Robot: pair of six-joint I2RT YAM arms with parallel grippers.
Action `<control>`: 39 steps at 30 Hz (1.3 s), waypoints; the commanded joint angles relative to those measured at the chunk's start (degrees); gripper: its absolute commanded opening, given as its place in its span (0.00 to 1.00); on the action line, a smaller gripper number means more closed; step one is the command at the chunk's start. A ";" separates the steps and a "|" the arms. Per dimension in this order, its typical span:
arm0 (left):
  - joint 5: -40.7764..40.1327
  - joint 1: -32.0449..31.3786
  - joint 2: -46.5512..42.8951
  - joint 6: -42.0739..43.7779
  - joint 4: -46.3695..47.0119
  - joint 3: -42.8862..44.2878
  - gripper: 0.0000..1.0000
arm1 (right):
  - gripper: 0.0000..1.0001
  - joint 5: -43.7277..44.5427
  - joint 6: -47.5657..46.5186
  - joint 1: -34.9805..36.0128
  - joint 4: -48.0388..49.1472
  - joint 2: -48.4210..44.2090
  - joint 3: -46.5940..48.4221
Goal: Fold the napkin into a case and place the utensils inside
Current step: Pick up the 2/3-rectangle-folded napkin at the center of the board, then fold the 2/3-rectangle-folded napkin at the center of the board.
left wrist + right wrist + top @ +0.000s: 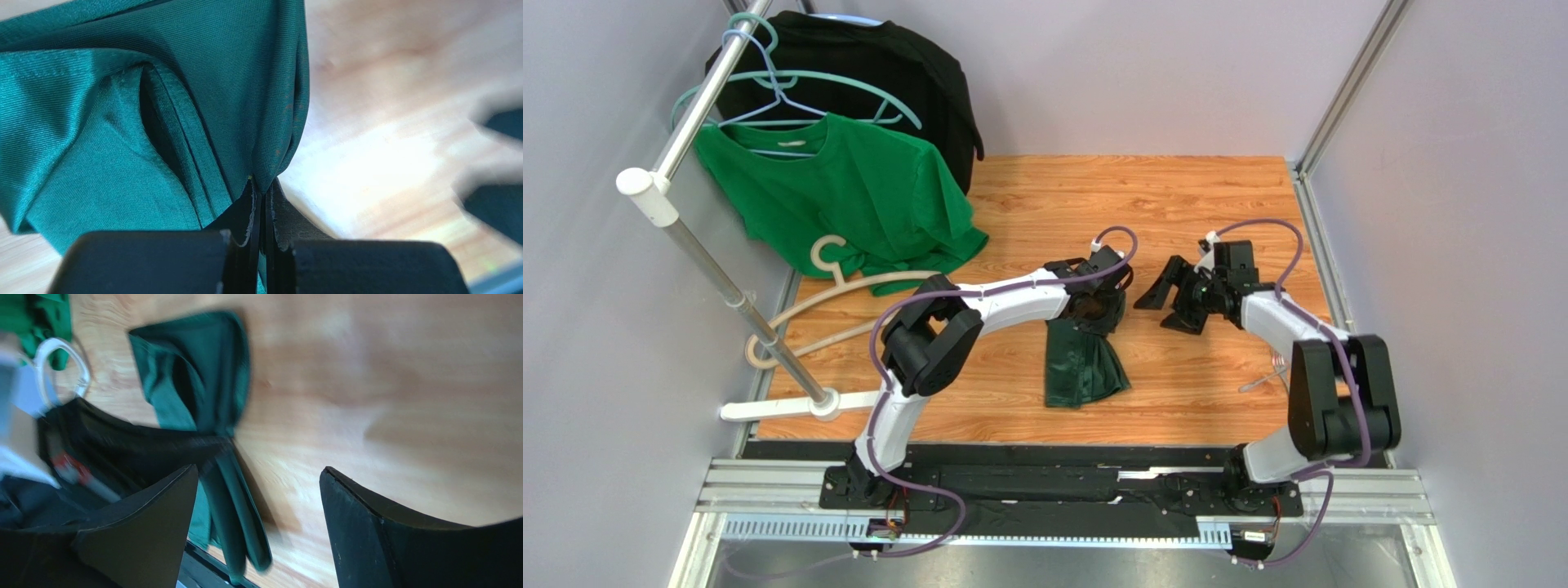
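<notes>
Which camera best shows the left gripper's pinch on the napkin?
Left wrist: the left gripper clamps a napkin fold in sharp close-up. Top external shows the napkin draped, grip hidden; right wrist shows it blurred.

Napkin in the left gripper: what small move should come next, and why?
Probably bring the open, empty right gripper across to pinch a free edge of the napkin, so both arms can spread it. The left gripper is shut on one bunched fold, and the cloth below it looks crumpled, not flat.

The top camera looks down from high up on the near side at the whole table (1136,196). The left wrist camera is right against the napkin (184,79); the right one sees it from farther off.
</notes>
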 commanded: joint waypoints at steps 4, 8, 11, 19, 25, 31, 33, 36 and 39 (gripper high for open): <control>11.61 1.12 -7.70 2.67 14.11 -7.42 0.00 | 0.77 -5.73 7.34 4.18 11.94 11.54 7.40; 13.72 2.00 -9.38 2.58 18.32 -10.68 0.00 | 0.76 -4.05 10.58 5.94 13.16 13.13 6.36; 16.09 2.09 -10.43 2.84 20.96 -12.53 0.00 | 0.73 -2.65 11.65 7.61 13.44 13.48 5.56; 19.26 2.09 -10.87 5.30 24.13 -14.64 0.00 | 0.50 1.13 13.94 9.55 9.67 15.42 7.58; 19.26 2.00 -11.31 8.81 27.47 -16.92 0.14 | 0.16 6.84 16.74 10.95 0.70 16.20 10.83; 15.05 -0.10 -14.56 12.15 27.74 -19.12 0.93 | 0.00 13.96 19.82 12.80 -9.58 16.82 15.13; 10.67 -1.95 -15.35 12.60 27.30 -19.73 0.98 | 0.00 15.63 21.14 12.89 -13.62 17.00 15.84; 4.34 -4.76 -16.14 12.51 27.73 -21.05 0.99 | 0.00 18.96 23.34 12.98 -18.72 16.82 17.34; -3.12 -6.69 -14.84 12.77 27.57 -20.01 0.99 | 0.00 20.20 25.44 12.98 -20.75 15.51 17.60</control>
